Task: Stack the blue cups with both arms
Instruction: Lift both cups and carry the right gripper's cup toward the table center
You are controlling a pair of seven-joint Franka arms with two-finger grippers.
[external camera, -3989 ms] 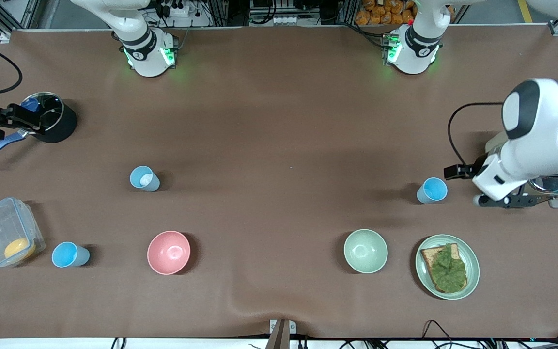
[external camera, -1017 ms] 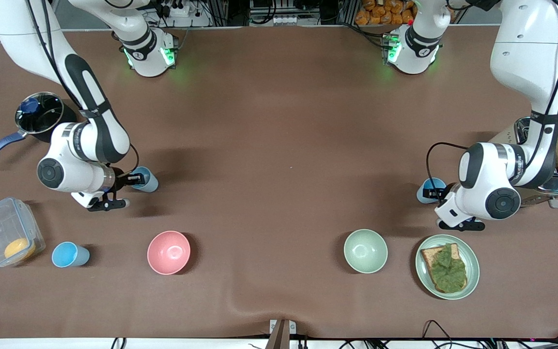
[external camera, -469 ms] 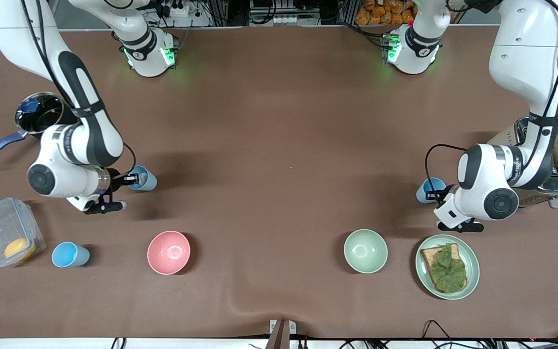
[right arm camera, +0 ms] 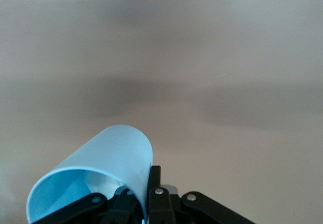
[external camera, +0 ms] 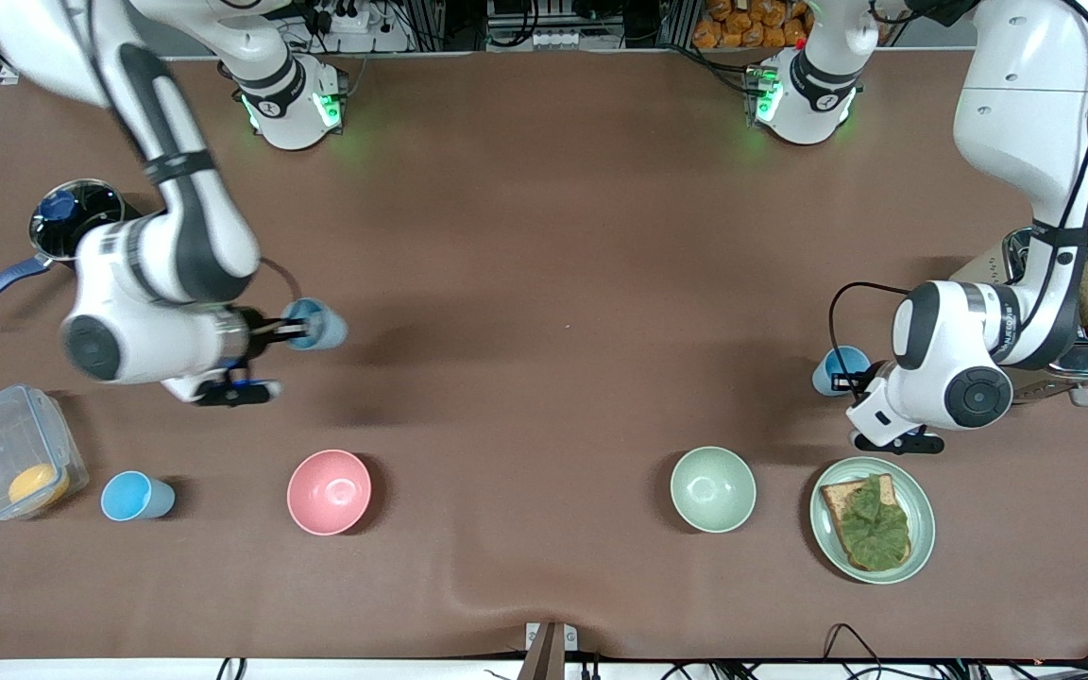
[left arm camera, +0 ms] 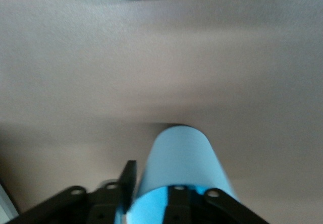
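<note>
Three blue cups show in the front view. My right gripper (external camera: 291, 331) is shut on the rim wall of one blue cup (external camera: 317, 326) and holds it tilted above the table; in the right wrist view (right arm camera: 146, 186) this cup (right arm camera: 101, 163) has something white inside. My left gripper (external camera: 854, 380) is at a second blue cup (external camera: 835, 366) that stands on the table by the toaster. In the left wrist view (left arm camera: 151, 186) one finger is outside this cup's (left arm camera: 184, 156) wall and one inside, with a gap. A third blue cup (external camera: 135, 497) stands beside the clear container.
A pink bowl (external camera: 329, 491) and a pale green bowl (external camera: 712, 488) stand nearer the front camera. A plate with toast and lettuce (external camera: 872, 519), a toaster (external camera: 1078, 354), a clear container (external camera: 10, 453) and a dark pot (external camera: 81, 222) stand around the table's ends.
My right gripper has lifted its blue cup off the table and carried it toward the table's middle. The left arm has come down to its cup.
</note>
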